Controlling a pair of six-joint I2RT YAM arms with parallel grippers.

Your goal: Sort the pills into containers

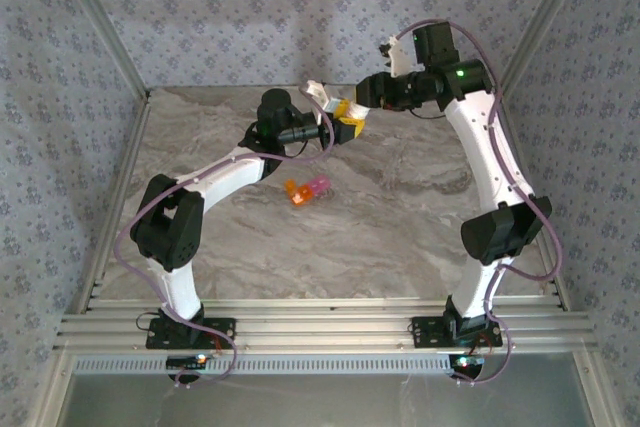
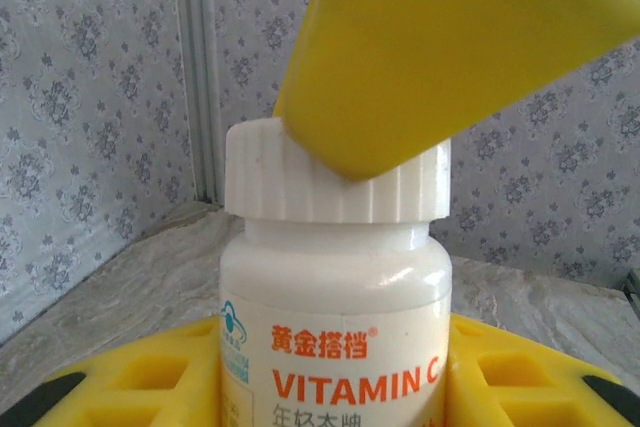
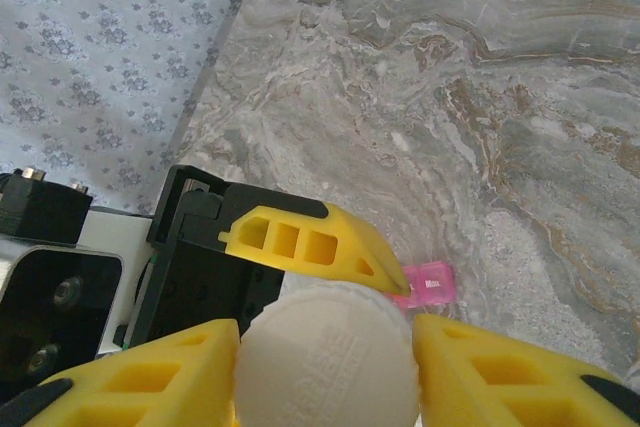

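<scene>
The white plastic vitamin bottle (image 2: 335,277) is clamped by the left gripper (image 2: 335,347), bottom centre; its ribbed white cap (image 3: 325,372), pinched by the right gripper (image 3: 325,332), should be twisted squarely.

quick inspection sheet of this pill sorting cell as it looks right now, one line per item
surface: grey marbled table, bare around the job's things
job's things: containers lie mid-table, orange compartment beside pink ones, apart from both grippers; white vitamin C bottle held above the table, cap on
clutter: nothing seen
grippers: left gripper closed on the bottle's body; right gripper has its fingers against both sides of the cap
cables: purple cables loop alongside each arm, none lying across the containers
surroundings: patterned wallpaper walls; aluminium rails at the near edge
</scene>
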